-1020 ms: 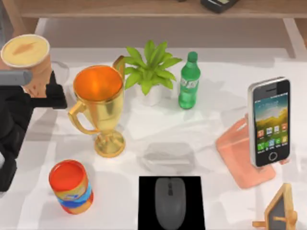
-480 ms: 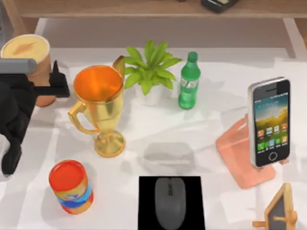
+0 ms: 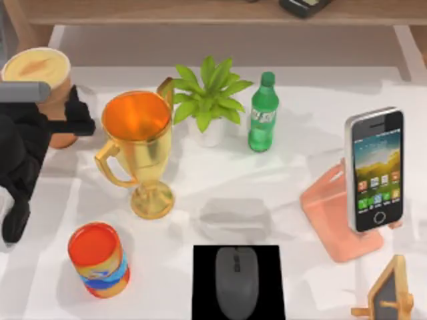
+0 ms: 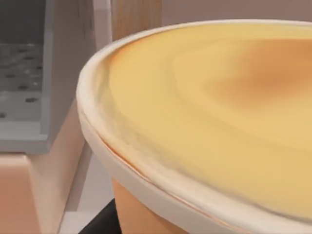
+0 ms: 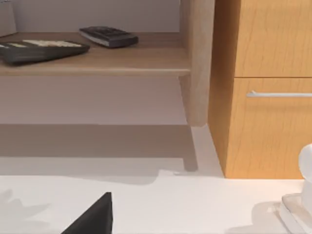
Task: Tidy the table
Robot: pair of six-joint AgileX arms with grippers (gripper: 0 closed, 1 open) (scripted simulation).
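The white table (image 3: 293,100) carries many items. At its far left stands an orange cup (image 3: 35,69) with a pale yellow top, seen very close in the left wrist view as the cup (image 4: 209,97). My left gripper (image 3: 67,123) is at the cup's side, black arm reaching in from the left edge. A gold trophy (image 3: 137,143) stands just right of it.
Also on the table are a potted plant (image 3: 210,93), green bottle (image 3: 263,113), phone (image 3: 375,170) on a pink stand (image 3: 330,213), red can (image 3: 99,260), grey mouse (image 3: 236,281) on a black pad, and a small wooden easel (image 3: 388,293). A wooden shelf (image 5: 97,58) runs along the back.
The left arm shifted toward the back of the table beside the cup, then almost stopped. The cup's top barely moved. Everything else kept its place.
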